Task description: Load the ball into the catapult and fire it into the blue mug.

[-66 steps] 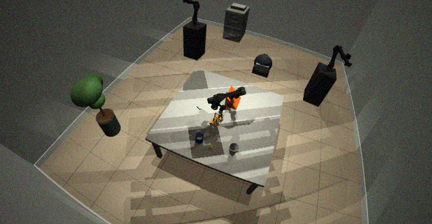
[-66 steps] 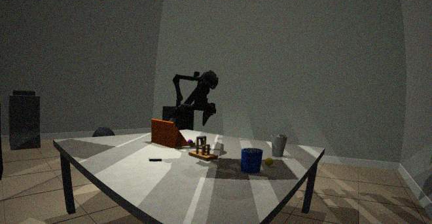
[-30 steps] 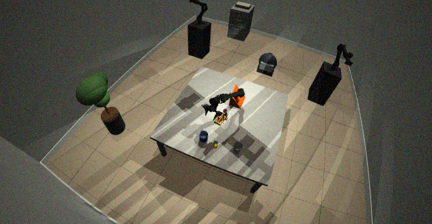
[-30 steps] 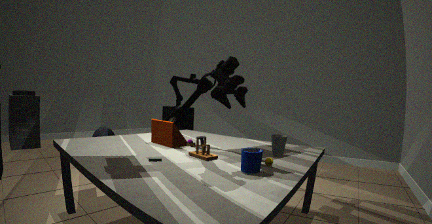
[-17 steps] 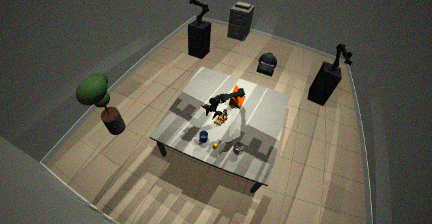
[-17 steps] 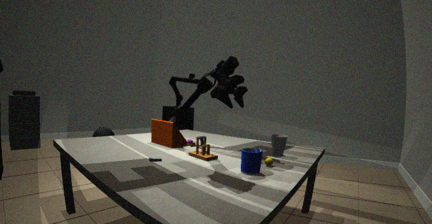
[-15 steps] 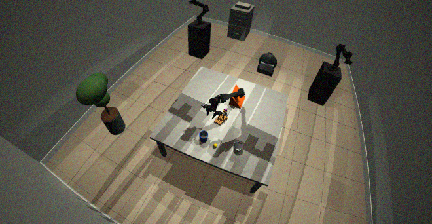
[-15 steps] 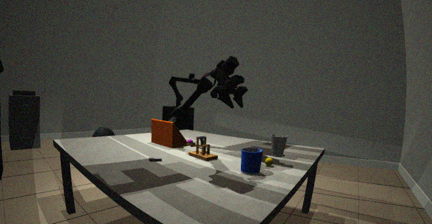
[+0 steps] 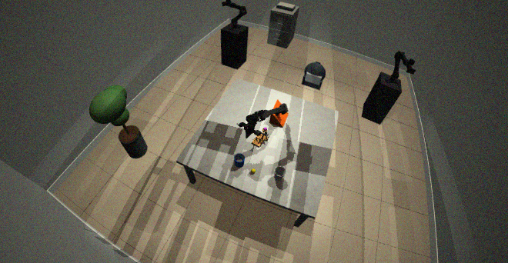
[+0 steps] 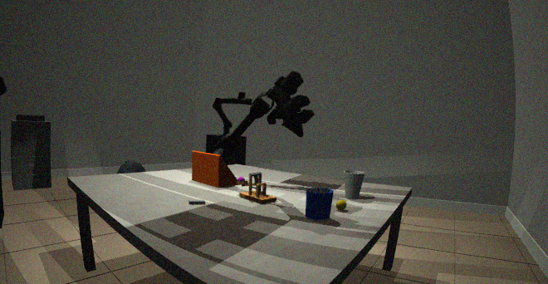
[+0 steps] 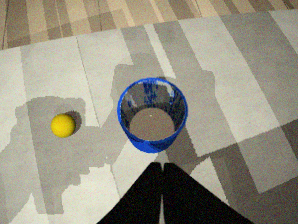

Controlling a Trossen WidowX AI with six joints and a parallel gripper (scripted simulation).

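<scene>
My gripper (image 9: 247,134) (image 10: 299,130) (image 11: 161,172) is shut and empty, high above the table. The blue mug (image 9: 238,161) (image 10: 319,204) (image 11: 151,146) stands upright, just beyond the fingertips in the wrist view, with no ball inside. A yellow ball (image 9: 253,171) (image 10: 341,205) (image 11: 63,125) lies on the table beside the mug. The wooden catapult (image 9: 258,141) (image 10: 258,198) stands between the orange wedge and the mug. A small purple round thing (image 9: 265,129) (image 10: 241,179) shows at its wedge-side end; whether it is a ball is too small to tell.
An orange wedge (image 9: 278,118) (image 10: 206,169) stands by the arm's base. A grey cup (image 9: 279,173) (image 10: 354,185) stands on the far side of the yellow ball from the mug. A small dark bar (image 10: 197,202) lies on the table. Patchy shadows cross the table.
</scene>
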